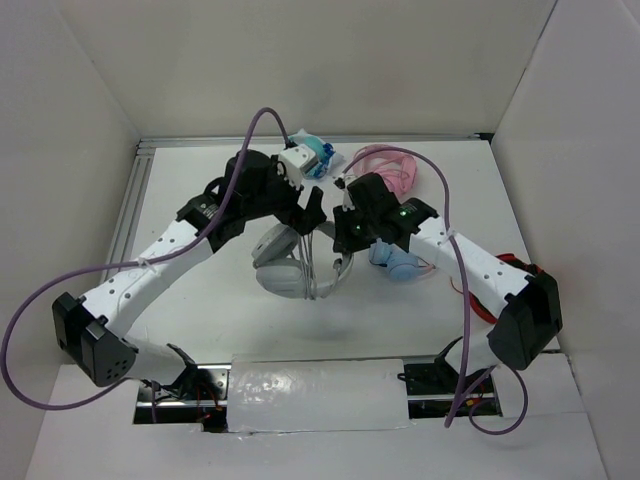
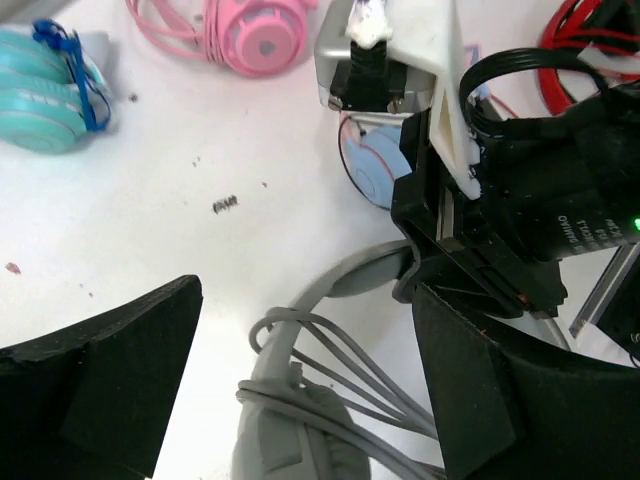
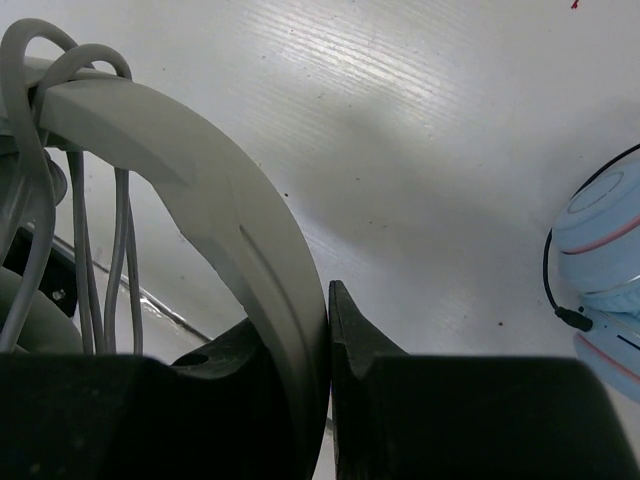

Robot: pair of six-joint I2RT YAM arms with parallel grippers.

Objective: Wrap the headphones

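The large light-grey headphones (image 1: 285,268) are held up over the middle of the table, between the two arms. Their thin grey cable (image 2: 345,385) is looped several times around the headband (image 2: 300,320). My right gripper (image 3: 325,330) is shut on the wide grey headband (image 3: 230,230) and pinches it between both fingers; in the top view this gripper (image 1: 340,238) is at the headphones' right side. My left gripper (image 2: 300,390) is open wide above the wrapped band and touches nothing. Its fingers (image 2: 100,385) stand on either side of the band. In the top view it (image 1: 305,215) is just behind the headphones.
A smaller blue-cupped pair (image 1: 400,262) lies right of the right gripper and shows in both wrist views (image 3: 605,240) (image 2: 372,170). A pink pair (image 1: 385,165) and a teal pair (image 1: 318,150) lie at the back. White walls close in the table.
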